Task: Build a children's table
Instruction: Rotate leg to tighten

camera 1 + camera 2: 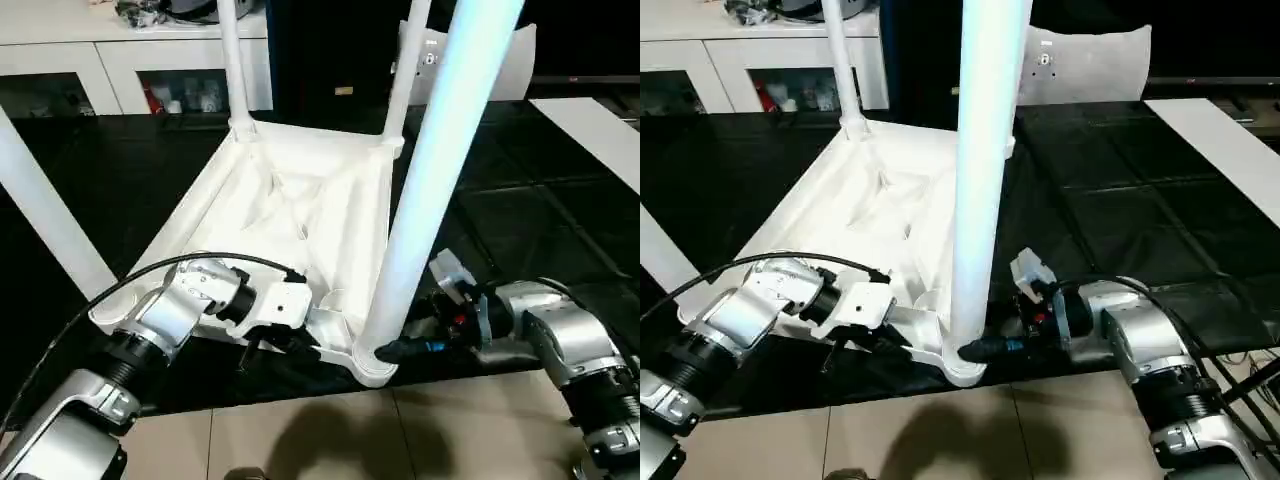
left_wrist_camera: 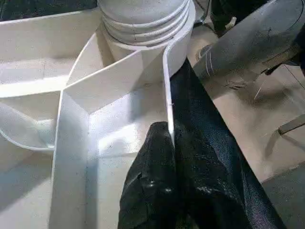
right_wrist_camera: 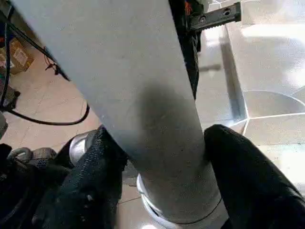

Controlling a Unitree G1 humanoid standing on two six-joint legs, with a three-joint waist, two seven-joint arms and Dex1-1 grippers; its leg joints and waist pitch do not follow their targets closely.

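From the head cameras, the children's table (image 1: pixel 290 215) lies upside down on a black counter (image 1: pixel 520 220), its ribbed underside up. Three legs stand in corner sockets: two at the far corners, and the near leg (image 1: pixel 440 170) rising from the corner closest to the robot. A fourth leg (image 1: pixel 45 215) slants up at the left, but its socket is hidden, so I cannot tell whether it is seated. A white cabinet (image 1: pixel 110 60) stands behind.

In the left wrist view, the left claw (image 2: pixel 167 157) is pinched tight on the thin rim of the tabletop, just beside the near corner socket (image 2: pixel 147 28).

In the right wrist view, the right claw (image 3: pixel 162 186) straddles the base of the near leg, a finger against each side.

Judging by this, the build is nearly finished; what is left is probably tightening this leg and turning the table upright
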